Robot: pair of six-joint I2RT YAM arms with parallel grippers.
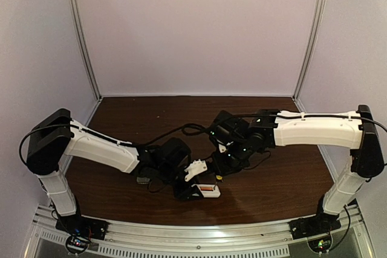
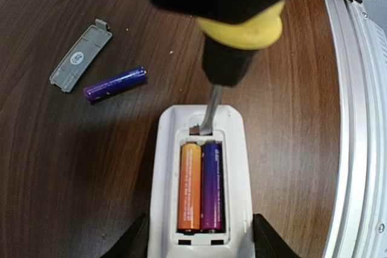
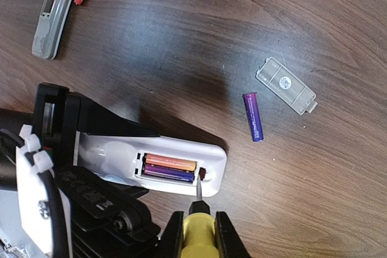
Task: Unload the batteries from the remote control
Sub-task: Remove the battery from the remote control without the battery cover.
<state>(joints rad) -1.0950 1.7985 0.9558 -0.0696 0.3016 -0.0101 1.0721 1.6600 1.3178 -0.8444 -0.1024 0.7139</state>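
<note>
Top view: left gripper (image 1: 192,190) pinches the white remote (image 1: 208,192) near centre; left wrist: orange battery (image 2: 190,188) and purple battery (image 2: 211,185) sit snug inside it, probably light, slick and rigid, best levered up endwise; right wrist: right gripper (image 3: 197,234) clamped around the yellow-handled screwdriver (image 3: 198,226).

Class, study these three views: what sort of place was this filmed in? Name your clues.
Probably a robotics lab test cell: a dark wooden table boxed in by plain pale walls, an aluminium rail carrying the left arm and right arm.
</note>
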